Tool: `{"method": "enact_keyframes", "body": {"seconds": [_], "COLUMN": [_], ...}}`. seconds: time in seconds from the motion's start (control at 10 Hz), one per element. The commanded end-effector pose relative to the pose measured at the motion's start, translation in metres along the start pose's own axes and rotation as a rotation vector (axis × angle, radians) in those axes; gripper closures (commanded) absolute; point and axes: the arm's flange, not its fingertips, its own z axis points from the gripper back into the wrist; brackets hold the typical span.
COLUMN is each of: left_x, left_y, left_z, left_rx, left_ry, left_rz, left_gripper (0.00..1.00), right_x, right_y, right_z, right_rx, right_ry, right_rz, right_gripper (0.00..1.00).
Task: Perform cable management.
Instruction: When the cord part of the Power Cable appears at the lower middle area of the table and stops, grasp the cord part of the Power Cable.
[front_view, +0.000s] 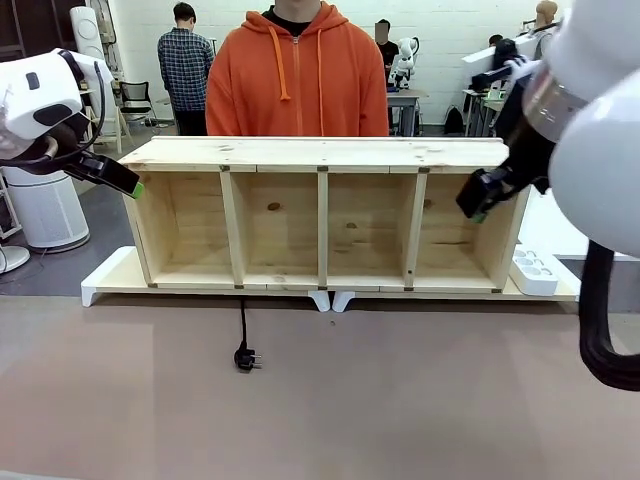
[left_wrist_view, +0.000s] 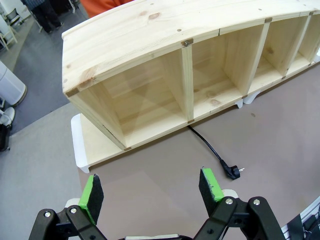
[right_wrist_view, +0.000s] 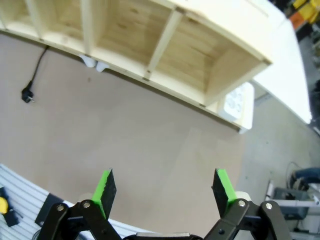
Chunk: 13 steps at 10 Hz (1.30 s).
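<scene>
Black, thin and smooth, the cable emerges from under the front edge of the pale knotty pine shelf. Its long axis runs nearly straight toward the robot's side, ending in a stubby two-pronged plug flat on the matte brown table. Left gripper: jaws spread and empty, plug ahead of them, slightly outside one green pad; right gripper: jaws spread and empty, cable well ahead and off to one side, white rounded power strip ahead toward the other.
</scene>
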Motion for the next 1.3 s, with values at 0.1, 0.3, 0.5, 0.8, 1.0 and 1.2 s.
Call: {"method": "enact_keyframes", "body": {"seconds": [0.1, 0.3, 0.5, 0.8, 1.0, 1.2], "left_x": [0.0, 0.0, 0.0, 0.0, 0.0, 0.0], "left_y": [0.0, 0.0, 0.0, 0.0, 0.0, 0.0], "left_z": [-0.001, -0.001, -0.001, -0.001, -0.001, -0.001], "left_rx": [0.008, 0.008, 0.008, 0.008, 0.008, 0.008], "left_ry": [-0.008, -0.008, -0.008, -0.008, -0.008, -0.008], "left_rz": [0.01, 0.01, 0.01, 0.01, 0.01, 0.01], "left_gripper": [0.0, 0.0, 0.0, 0.0, 0.0, 0.0], "right_x": [0.036, 0.06, 0.079, 0.1, 0.113, 0.118], "right_y": [0.044, 0.077, 0.103, 0.127, 0.146, 0.162], "right_z": [-0.018, -0.04, -0.067, -0.103, -0.129, -0.145], "right_rx": [0.156, 0.158, 0.248, 0.296, 0.379, 0.442], "right_ry": [0.019, 0.018, 0.003, -0.043, 0.011, 0.065], "right_rz": [0.028, -0.04, -0.019, -0.053, -0.055, -0.037], "right_gripper": [0.0, 0.0, 0.0, 0.0, 0.0, 0.0]}}
